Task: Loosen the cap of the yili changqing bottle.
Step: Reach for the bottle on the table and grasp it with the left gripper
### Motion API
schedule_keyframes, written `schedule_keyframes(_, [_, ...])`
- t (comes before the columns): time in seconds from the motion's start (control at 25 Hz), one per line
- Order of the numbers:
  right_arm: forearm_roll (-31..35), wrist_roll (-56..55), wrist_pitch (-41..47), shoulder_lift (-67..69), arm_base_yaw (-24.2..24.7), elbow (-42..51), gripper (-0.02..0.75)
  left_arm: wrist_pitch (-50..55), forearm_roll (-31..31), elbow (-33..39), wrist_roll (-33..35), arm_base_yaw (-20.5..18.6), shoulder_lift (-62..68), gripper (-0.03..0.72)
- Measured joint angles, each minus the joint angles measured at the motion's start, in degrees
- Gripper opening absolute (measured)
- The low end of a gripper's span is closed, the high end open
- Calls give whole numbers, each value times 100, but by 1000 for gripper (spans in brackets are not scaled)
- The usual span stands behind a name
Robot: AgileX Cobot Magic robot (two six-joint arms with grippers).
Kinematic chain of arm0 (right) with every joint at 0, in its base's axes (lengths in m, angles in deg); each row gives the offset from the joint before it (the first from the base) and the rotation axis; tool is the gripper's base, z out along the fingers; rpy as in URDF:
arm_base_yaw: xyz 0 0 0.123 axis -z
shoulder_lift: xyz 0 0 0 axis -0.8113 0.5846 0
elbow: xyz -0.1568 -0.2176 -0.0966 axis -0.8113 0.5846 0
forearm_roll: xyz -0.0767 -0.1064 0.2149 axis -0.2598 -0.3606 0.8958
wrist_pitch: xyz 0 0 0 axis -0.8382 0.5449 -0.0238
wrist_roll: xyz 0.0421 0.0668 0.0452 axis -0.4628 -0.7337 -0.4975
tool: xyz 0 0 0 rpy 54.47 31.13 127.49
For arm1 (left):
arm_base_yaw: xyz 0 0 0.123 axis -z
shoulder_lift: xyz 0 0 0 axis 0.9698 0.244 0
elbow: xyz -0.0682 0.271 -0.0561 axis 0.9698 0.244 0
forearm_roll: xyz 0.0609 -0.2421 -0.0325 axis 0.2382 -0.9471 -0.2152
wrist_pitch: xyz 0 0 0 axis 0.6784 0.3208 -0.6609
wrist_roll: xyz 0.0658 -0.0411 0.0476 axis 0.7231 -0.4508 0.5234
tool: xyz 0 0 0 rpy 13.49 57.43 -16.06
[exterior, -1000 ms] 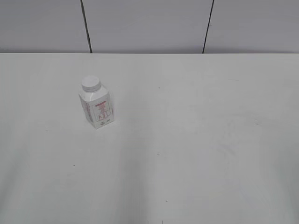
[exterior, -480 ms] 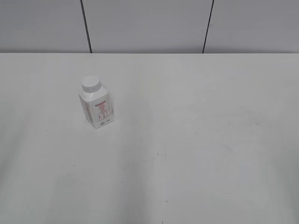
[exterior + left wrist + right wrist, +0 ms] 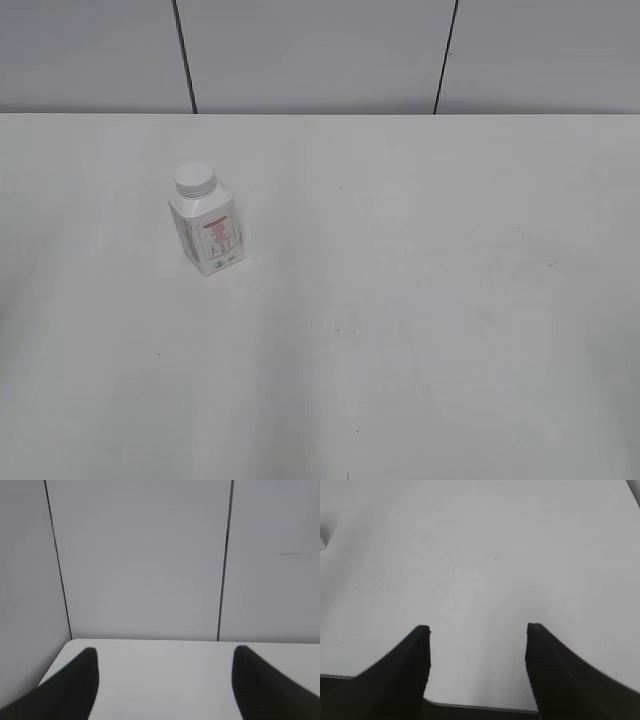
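Note:
The yili changqing bottle (image 3: pixel 208 234) stands upright on the white table (image 3: pixel 400 300), left of centre in the exterior view. It is small and white with a red and pink label. Its white cap (image 3: pixel 194 179) sits on the neck. Neither gripper shows in the exterior view. My left gripper (image 3: pixel 165 652) is open and empty, facing the back wall over the table's far edge. My right gripper (image 3: pixel 478 627) is open and empty above the table's near edge. A small white corner at the left edge of the right wrist view (image 3: pixel 322 541) may be the bottle.
A grey panelled wall (image 3: pixel 320 50) with dark vertical seams runs behind the table. The table's near edge (image 3: pixel 470 706) shows under my right gripper. The table's rounded far left corner (image 3: pixel 70 642) shows in the left wrist view.

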Motion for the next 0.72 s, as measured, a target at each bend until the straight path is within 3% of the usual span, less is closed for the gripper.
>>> schedule_keyframes(0.16, [0, 0, 0, 0, 0, 0, 480, -621, 113, 0, 0, 0, 720, 491])
schedule_keyframes(0.48, [0, 0, 0, 0, 0, 0, 480, -1787, 1069, 0, -236, 0, 2714, 461])
schedule_keyframes(0.72, [5, 0, 0, 0, 0, 0, 480, -2964, 2823, 0, -1516, 0, 4069, 438])
